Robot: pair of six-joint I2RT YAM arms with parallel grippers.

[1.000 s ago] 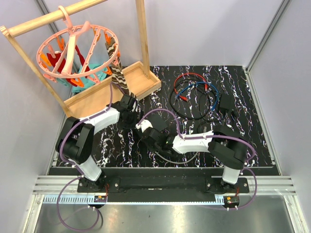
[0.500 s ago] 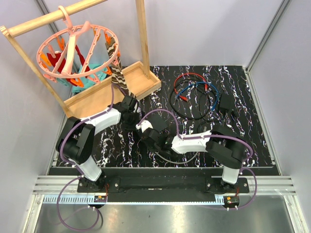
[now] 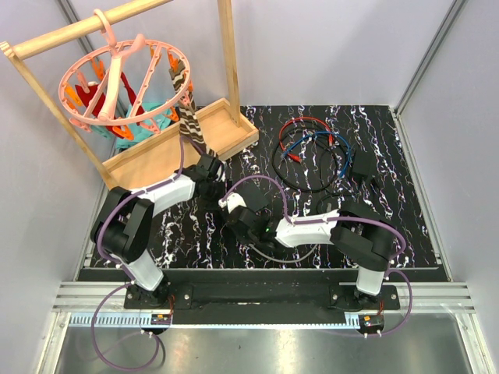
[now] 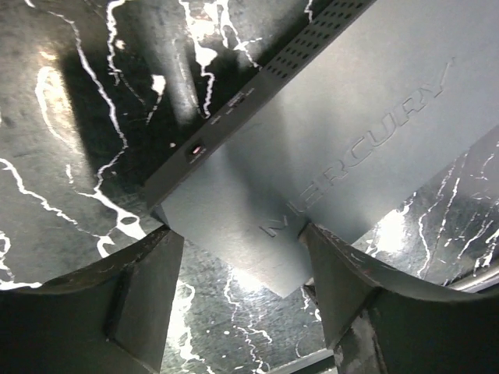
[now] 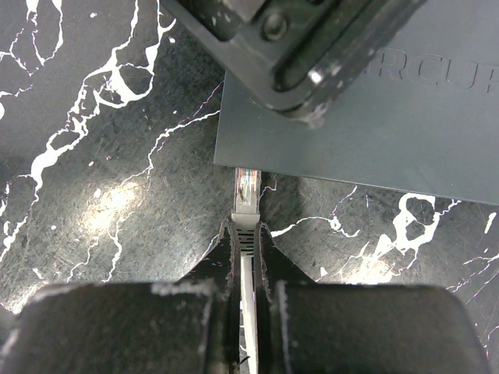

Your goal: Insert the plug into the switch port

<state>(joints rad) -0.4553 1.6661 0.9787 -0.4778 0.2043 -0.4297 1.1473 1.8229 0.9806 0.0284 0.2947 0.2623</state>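
The switch [image 4: 351,117] is a flat matte black box marked MERCURY, lying on the black marbled table. One of its corners sits between the fingers of my left gripper [image 4: 240,234], whose jaws stand apart, one on each side and close to the box's edges. My right gripper [image 5: 248,230] is shut on the white boot of the plug [image 5: 248,187]. The plug's clear tip points at the near edge of the switch [image 5: 366,132] and meets it. The switch port itself is hidden. In the top view the left gripper [image 3: 209,178] and right gripper [image 3: 234,212] stand close together.
A wooden rack with a tray base [image 3: 179,148] and a pink peg hanger [image 3: 117,78] stands at the back left. Coiled red, blue and black cables [image 3: 312,148] and a black adapter block [image 3: 362,165] lie at the back right. The left gripper's body [image 5: 296,47] overhangs the switch.
The left jaws have narrowed round the switch's corner. The right gripper, still shut on the plug, has edged slightly toward the switch.
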